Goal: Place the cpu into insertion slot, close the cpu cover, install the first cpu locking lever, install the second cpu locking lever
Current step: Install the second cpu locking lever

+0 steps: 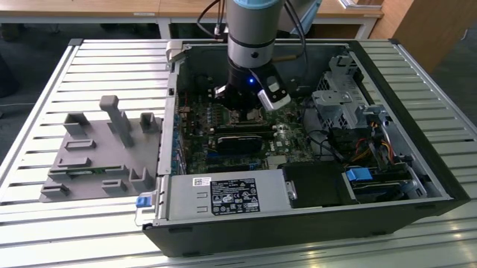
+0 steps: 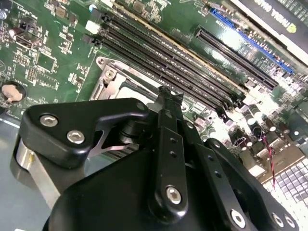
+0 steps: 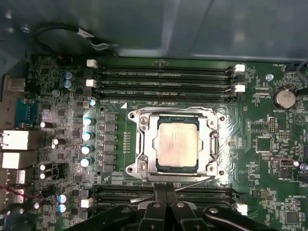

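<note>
Slatted metal table carrying two items. An open computer case lies on its side across the middle and the exterior view's right portion, reaching toward the near edge. A grey fixture block rests beside it, toward the exterior view's left edge.

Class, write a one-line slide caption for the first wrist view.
End effector poised beside the cpu, seated under its closed cover.
</note>
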`<control>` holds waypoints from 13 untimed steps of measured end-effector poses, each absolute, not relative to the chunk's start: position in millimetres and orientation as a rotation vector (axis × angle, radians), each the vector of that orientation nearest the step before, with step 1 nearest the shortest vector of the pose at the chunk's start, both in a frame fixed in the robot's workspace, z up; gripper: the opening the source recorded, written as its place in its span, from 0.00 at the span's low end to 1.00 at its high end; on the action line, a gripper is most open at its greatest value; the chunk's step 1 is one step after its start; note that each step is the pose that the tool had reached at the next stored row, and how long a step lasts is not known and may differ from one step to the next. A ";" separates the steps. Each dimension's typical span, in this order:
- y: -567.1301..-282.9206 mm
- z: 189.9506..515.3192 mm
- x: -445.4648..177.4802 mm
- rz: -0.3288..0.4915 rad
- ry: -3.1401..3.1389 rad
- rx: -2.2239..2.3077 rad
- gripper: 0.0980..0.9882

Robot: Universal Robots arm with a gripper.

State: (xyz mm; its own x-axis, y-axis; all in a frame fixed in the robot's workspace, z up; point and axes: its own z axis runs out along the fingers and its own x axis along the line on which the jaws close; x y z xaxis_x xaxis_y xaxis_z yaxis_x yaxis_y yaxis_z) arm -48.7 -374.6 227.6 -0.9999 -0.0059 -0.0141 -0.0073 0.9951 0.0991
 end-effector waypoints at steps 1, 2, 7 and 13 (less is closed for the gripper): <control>-376.1 227.4 -48.9 0.168 3.123 -0.010 0.01; -377.6 227.3 -49.2 0.180 3.122 -0.010 0.01; -383.3 226.8 -52.1 0.235 3.119 -0.009 0.01; -386.0 223.0 -60.3 0.266 3.116 -0.009 0.01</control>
State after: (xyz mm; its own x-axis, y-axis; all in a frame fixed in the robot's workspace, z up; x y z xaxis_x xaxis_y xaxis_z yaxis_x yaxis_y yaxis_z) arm -60.3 -386.0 223.0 -0.9999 -0.0048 -0.0147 -0.0072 0.9855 0.1695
